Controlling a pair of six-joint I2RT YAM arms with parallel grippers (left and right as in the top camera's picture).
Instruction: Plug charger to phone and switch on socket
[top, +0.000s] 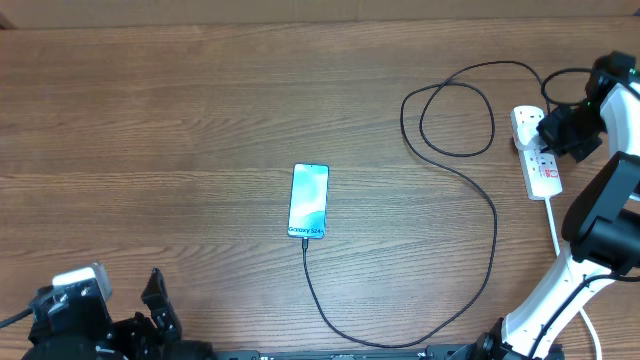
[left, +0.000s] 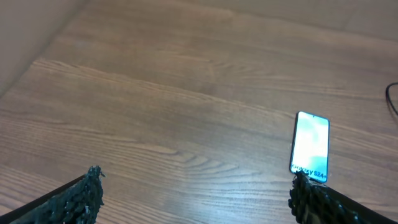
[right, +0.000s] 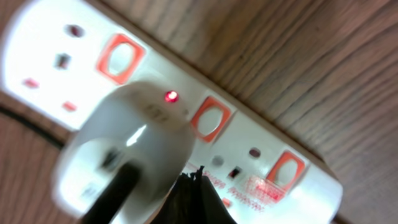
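Observation:
The phone (top: 309, 201) lies flat mid-table with its screen lit cyan; it also shows in the left wrist view as the phone (left: 310, 142). The charger's thin black cable (top: 494, 232) meets the phone's near end, curves along the front edge and loops up to the socket (top: 545, 172), a white power strip at the far right. My right gripper (top: 556, 130) hovers over the strip, shut and empty. In the right wrist view its tips (right: 196, 180) point at the strip (right: 261, 155) beside a white plug (right: 134, 140) with a lit red lamp. My left gripper (top: 158, 303) rests open at the front left.
The strip's thick white cord (top: 555, 228) runs toward the front right beside the right arm's white base (top: 545, 300). Red-framed switches (right: 210, 118) sit in a row along the strip. Bare wood lies between the left fingers (left: 87, 194).

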